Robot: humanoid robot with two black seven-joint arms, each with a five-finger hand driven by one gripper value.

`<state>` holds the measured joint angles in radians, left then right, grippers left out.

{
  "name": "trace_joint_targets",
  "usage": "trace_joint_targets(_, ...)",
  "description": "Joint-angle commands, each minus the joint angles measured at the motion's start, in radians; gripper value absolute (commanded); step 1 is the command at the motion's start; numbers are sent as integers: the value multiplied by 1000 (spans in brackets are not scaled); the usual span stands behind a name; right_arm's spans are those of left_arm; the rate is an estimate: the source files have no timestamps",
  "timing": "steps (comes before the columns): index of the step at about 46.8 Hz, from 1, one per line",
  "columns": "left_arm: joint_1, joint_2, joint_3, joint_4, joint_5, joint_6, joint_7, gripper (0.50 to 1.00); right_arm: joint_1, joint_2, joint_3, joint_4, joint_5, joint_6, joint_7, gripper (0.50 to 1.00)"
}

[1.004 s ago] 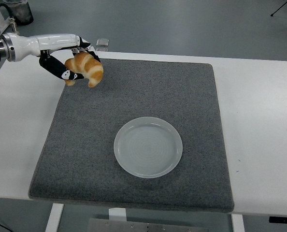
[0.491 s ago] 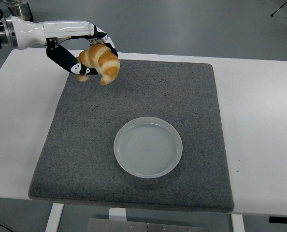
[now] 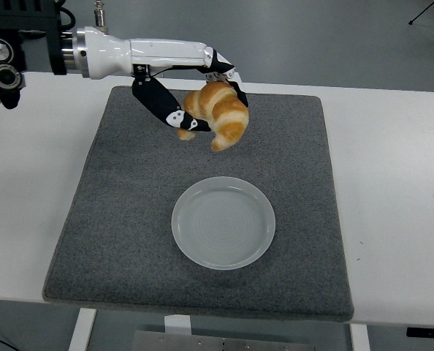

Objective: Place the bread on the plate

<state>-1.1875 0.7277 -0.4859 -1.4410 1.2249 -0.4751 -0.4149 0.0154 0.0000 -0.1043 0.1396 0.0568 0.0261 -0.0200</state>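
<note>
L hand [image 3: 191,95] gripping croissant [image 3: 221,115] above mat [image 3: 115,212]

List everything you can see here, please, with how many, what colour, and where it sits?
Golden-brown croissant-shaped bread: one, held in the air above the mat's far half, short of the plate.
Translucent white round plate: one, empty, on the mat's near-middle.
Dark grey square felt mat: one, covering the table's centre.
White table: one, under the mat.
Left robot hand: one, black fingers on a white forearm, reaching in from the left, gripping the bread.
</note>
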Motion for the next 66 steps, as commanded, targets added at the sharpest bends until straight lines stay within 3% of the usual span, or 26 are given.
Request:
trace_joint_targets(1, 3, -33, 6, 7, 4, 6, 2, 500, 0, 0, 0, 0, 0, 0, 0, 952)
trace_joint_targets(24, 101, -157, 27, 13, 260, 39, 7, 500, 0, 0, 0, 0, 0, 0, 0, 952)
trace_joint_targets(38, 127, -146, 113, 7, 277, 81, 8, 500, 0, 0, 0, 0, 0, 0, 0, 954)
trace_joint_targets(56, 184, -157, 124, 25, 386, 131, 16, 500, 0, 0, 0, 0, 0, 0, 0, 952)
trace_joint_targets(66, 230, -192, 144, 45, 444, 139, 18, 500, 0, 0, 0, 0, 0, 0, 0, 952)
